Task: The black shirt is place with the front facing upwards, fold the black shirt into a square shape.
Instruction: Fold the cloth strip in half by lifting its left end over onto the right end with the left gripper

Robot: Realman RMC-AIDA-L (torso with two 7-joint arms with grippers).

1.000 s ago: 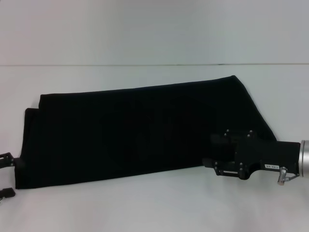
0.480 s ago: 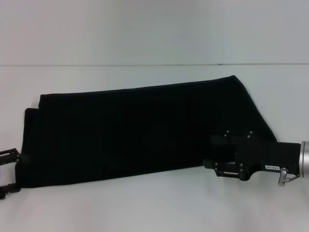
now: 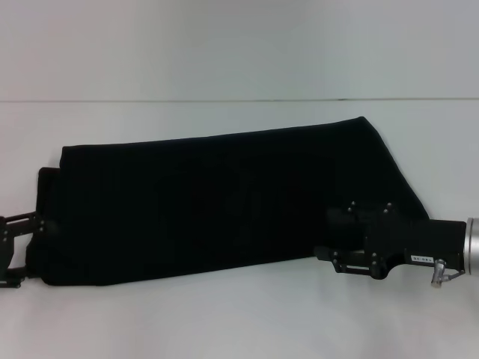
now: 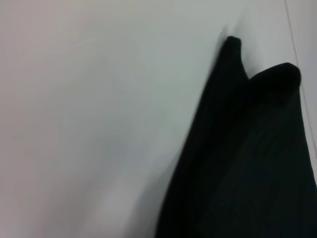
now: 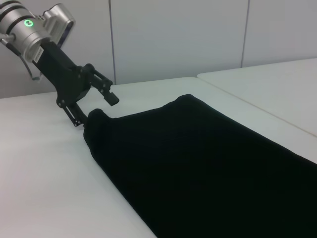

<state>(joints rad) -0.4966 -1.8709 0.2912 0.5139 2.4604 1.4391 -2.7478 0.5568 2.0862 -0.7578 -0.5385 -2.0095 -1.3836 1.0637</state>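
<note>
I see the black shirt (image 3: 224,202) folded long on desk (image 3: 224,321). Left gripper (image 3: 26,250) fingers spread around its corner; right gripper (image 3: 329,235) fingers: can't tell.

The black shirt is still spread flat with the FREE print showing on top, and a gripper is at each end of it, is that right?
Not quite. The black shirt is folded into a long strip with only plain black cloth showing, no print, as the head view shows. The left gripper and right gripper are indeed at its ends.
</note>
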